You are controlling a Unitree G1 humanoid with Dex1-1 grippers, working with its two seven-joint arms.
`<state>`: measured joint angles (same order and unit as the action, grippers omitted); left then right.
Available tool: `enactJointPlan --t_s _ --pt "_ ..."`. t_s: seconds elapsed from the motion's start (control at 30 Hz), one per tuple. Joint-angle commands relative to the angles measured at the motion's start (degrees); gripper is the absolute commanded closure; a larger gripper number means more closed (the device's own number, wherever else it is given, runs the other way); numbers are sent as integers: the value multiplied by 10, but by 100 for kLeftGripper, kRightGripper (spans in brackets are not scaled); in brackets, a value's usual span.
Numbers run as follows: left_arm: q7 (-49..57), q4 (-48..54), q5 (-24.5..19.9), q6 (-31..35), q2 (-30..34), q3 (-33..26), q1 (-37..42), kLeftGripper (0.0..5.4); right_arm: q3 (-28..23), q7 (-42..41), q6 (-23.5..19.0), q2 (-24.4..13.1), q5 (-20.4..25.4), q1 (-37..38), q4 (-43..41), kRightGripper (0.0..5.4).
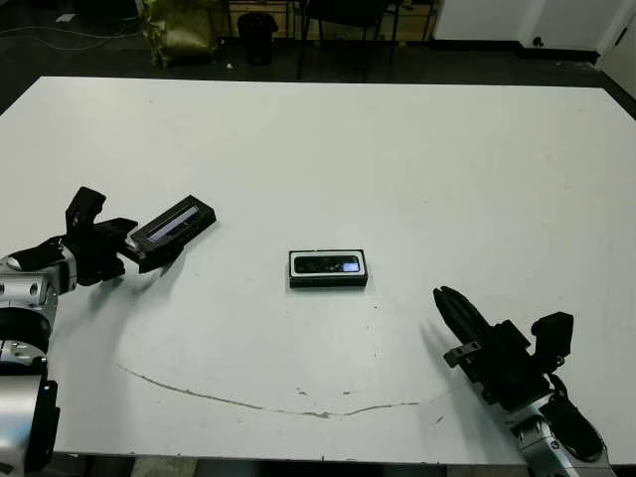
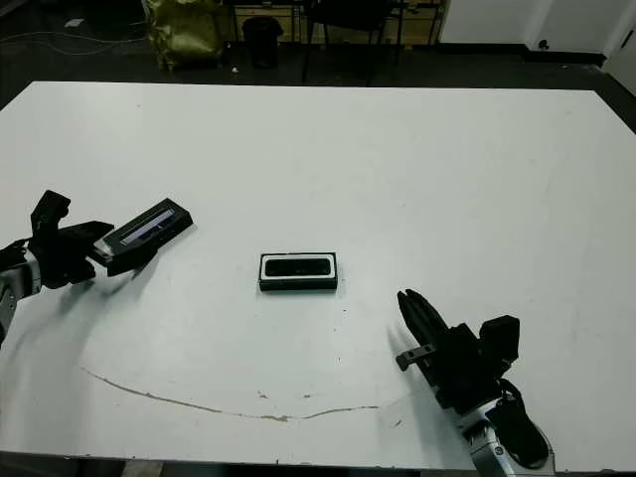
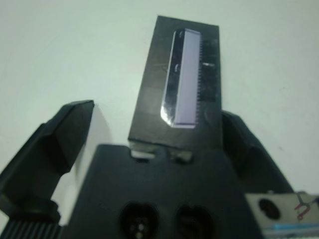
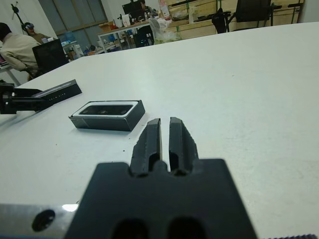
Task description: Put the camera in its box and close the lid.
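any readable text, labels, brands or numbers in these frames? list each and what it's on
None readable in any view.
Lid in the left claw: glossy pale stripe, no print visible.
Box with the camera in it: no markings legible, too small.
Right claw: plain black, no label.
Small board at the left wrist view's corner: blurred, nothing legible.

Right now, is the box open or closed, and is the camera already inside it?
Open, camera inside. The box shows its white lining around the dark camera, and the left gripper holds the lid away from it.
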<state>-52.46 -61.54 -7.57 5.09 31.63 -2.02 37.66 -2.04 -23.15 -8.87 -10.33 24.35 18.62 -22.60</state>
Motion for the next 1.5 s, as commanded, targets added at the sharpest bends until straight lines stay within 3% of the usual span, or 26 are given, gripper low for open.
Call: enactJointPlan --t_s 0.03,0.2,0.5,0.57,0.9,1.17,1.33,1.5 --pt "-14 -41 29 13 -8 19 -10 2 -4 -4 -5 -6 3 6 3 540" --pt "-6 -56 62 -32 -10 45 -3 47 -7 -1 -11 -6 4 5 5 540" --pt "-66 -86 92 -46 -11 81 28 254 -6 -5 -3 -5 4 4 10 540" --pt "-72 -84 105 -65 -8 93 30 279 -6 2 -9 -7 -1 7 4 540" --pt "-86 -83 120 -80 -1 109 37 280 -6 2 -14 -4 9 7 5 540" --pt "-91 -34 57 -65 -1 49 43 280 -5 3 -14 -5 4 8 4 540" --pt "-126 135 0 6 13 16 42 280 -5 0 -17 -5 11 8 3 540" --pt "-132 361 -25 110 30 30 29 280 -1 5 -17 -5 5 6 3 540"
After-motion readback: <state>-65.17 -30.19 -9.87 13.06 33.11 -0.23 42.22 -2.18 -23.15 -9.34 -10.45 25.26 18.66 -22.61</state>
